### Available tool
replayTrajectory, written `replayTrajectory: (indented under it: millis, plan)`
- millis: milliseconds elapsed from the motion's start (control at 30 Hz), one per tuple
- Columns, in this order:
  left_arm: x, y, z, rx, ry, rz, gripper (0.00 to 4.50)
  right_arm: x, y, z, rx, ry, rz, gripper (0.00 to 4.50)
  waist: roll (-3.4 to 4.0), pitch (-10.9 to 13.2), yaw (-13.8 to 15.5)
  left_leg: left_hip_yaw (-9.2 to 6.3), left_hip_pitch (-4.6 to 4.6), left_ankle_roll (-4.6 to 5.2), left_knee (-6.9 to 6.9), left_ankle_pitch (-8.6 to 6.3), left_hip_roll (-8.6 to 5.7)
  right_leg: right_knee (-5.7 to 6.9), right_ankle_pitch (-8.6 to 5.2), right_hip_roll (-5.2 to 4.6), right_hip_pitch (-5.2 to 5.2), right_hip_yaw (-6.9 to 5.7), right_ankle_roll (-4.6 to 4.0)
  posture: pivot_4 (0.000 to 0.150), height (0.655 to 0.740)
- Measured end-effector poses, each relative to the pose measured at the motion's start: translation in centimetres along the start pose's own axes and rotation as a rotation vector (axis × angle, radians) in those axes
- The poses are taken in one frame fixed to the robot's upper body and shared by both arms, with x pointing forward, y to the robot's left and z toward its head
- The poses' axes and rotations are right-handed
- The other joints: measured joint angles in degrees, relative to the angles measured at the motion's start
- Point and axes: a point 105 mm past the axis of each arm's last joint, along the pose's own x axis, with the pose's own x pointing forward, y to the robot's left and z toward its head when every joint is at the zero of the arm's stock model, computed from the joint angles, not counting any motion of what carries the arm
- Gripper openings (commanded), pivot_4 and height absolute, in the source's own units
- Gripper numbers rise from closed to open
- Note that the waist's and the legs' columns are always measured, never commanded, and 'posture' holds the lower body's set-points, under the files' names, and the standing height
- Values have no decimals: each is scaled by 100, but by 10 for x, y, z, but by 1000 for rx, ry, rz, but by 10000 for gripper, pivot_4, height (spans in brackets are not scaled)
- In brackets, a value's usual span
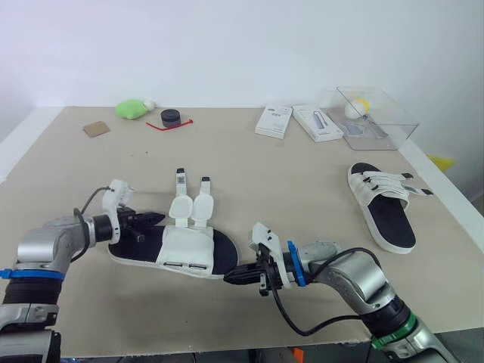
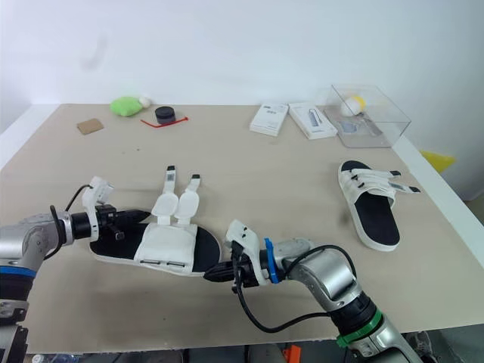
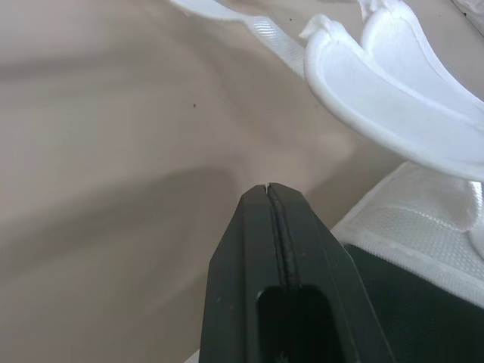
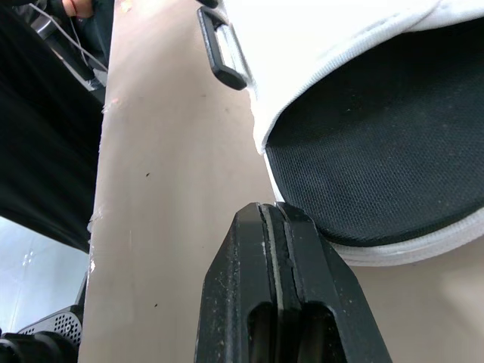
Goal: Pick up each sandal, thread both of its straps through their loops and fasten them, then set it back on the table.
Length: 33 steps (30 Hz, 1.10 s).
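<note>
A white sandal with a black footbed lies on the table near its front edge. Its two straps are unthreaded and folded back away from me. My left gripper is shut and empty, hovering over the heel end of the footbed. At the toe end, my right gripper is shut, its tip against the sole's rim, with nothing between its fingers. The black strap loops sit on the sandal's near side. A second sandal lies at the right, its straps across the upper.
Along the back of the table are a green lump, a black round object, a brown square, two white boxes and a clear box. The table's right edge runs close to the second sandal.
</note>
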Motion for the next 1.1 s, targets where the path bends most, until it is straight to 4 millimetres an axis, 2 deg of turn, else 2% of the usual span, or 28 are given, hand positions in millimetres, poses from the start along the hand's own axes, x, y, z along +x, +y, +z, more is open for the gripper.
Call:
replayTrajectory:
  millis: [333, 367, 433, 500, 600, 633, 667, 700, 767, 800, 900, 1000, 1100]
  plan:
    - [-4, -2, -2, -2, 9, -3, 0, -3, -3, 5, 3, -33, -17, 122, 0, 0, 3, 0, 0, -4, 0, -2, 0, 0, 0, -1, 0, 0, 0, 1500, 7400]
    - [-4, -2, -2, -3, 8, -3, 0, -3, -3, 8, 8, -49, -11, 122, 0, 0, 3, 0, 0, -4, 0, -2, 0, 0, 0, 0, 0, 0, 0, 1500, 7400]
    - [-5, -2, -1, -9, 2, -2, 0, -7, 4, 27, 27, -161, 32, 122, 2, 2, 3, -1, -1, -4, 0, -2, 0, 0, 0, 0, 1, 0, 0, 1500, 7400]
    - [-6, -1, 0, -15, -9, 1, 5343, -15, 8, 48, 19, -270, 47, 0, -2, 2, 3, -2, -1, -4, 0, -2, 1, 0, 0, 1, 1, 0, 0, 1500, 7400]
    - [-9, 1, 3, -32, -29, 9, 17632, -21, 0, 62, 24, -334, -26, 0, -4, 2, 2, -1, -2, -4, 0, -2, 1, 0, 0, 0, 0, 0, 0, 1500, 7400]
    - [-10, 1, 5, -41, -37, 7, 22251, -22, -4, 62, 32, -335, -58, 0, -4, 2, 2, -1, -2, -4, 0, -2, 1, 0, 0, 0, 0, 0, 0, 1500, 7400]
    - [-12, 1, 7, -54, -51, 5, 29656, -21, -9, 60, 44, -321, -105, 0, -4, 2, 3, -1, -3, -4, 0, -2, 1, 0, 0, -1, 0, 0, 0, 1500, 7400]
    - [-13, 1, 9, -62, -61, 6, 32490, -21, -11, 58, 50, -311, -124, 0, -4, 2, 3, -1, -4, -4, 0, -3, 1, 0, 0, -1, -1, 0, 0, 1500, 7400]
    - [-15, 2, 16, -78, -84, 12, 42016, -17, -16, 51, 61, -274, -177, 0, -8, 0, 4, -3, -4, -4, -3, -3, 1, 0, 1, 1, -1, -2, -1, 1500, 7400]
    - [-18, 2, 24, -80, -112, 16, 43913, -10, -17, 43, 76, -240, -200, 0, -10, 0, 5, -5, -4, -5, -5, -3, 1, 0, 0, 1, -1, -4, -2, 1500, 7400]
    - [-18, 0, 41, -86, -157, 14, 43913, 1, -18, 34, 94, -200, -228, 0, -5, 2, 4, -3, -5, -7, -4, -5, 0, 0, 0, -2, -1, -2, -1, 1500, 7400]
    - [-14, 1, 42, -125, -174, 14, 43913, 4, -21, 33, 107, -196, -249, 0, -7, 1, 3, -3, -4, -7, -3, -4, 0, -1, 1, 0, 0, -2, 0, 1500, 7400]
    - [-2, 1, 39, -188, -177, 6, 43913, 11, -25, 31, 140, -203, -263, 0, -9, 0, 3, -7, -4, -7, -3, -4, 0, 1, 1, 4, 0, -4, 0, 1500, 7400]
